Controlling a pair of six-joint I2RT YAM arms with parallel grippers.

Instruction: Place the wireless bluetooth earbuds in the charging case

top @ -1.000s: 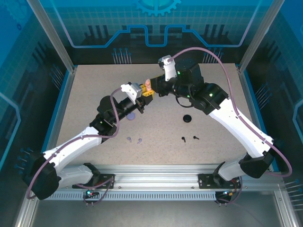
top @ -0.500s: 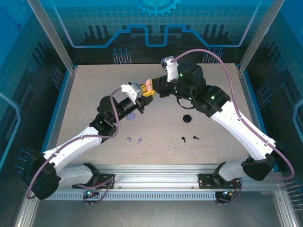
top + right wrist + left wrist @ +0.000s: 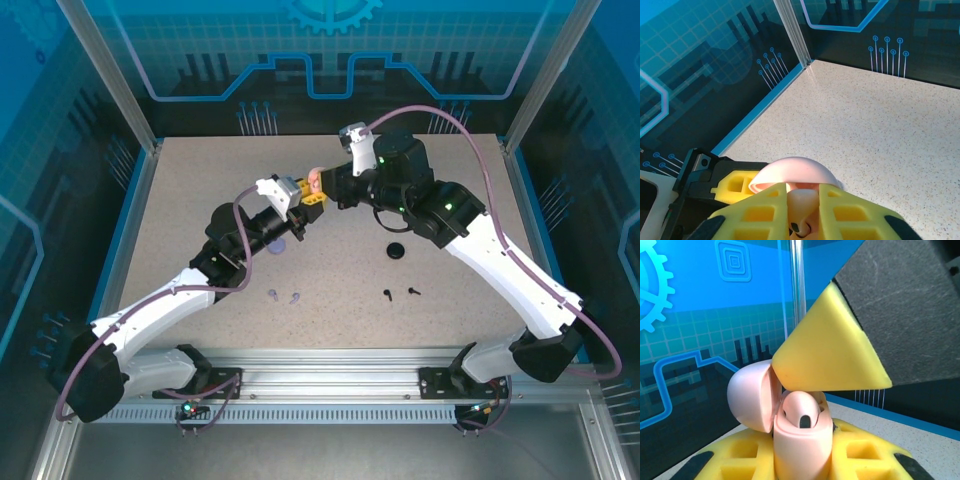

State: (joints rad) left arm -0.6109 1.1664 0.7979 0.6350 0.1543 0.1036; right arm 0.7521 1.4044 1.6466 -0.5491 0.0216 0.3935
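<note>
R claw (image 3: 328,187) edged closer, pinching pink earbud (image 3: 802,415), seated in case (image 3: 800,452)

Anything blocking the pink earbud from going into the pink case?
Nothing visible does. The left gripper holds the pink case with its lid swung aside, and the pink earbud in the right gripper is at the opening.

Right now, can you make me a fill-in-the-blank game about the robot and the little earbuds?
The charging case held in the left gripper is coloured ____.
Its lid stands ____.
The two earbuds lying nearest the round black case are coloured ____.
The lilac earbuds lie loose on the ____.
Missing words: pink, open, black, table.
</note>
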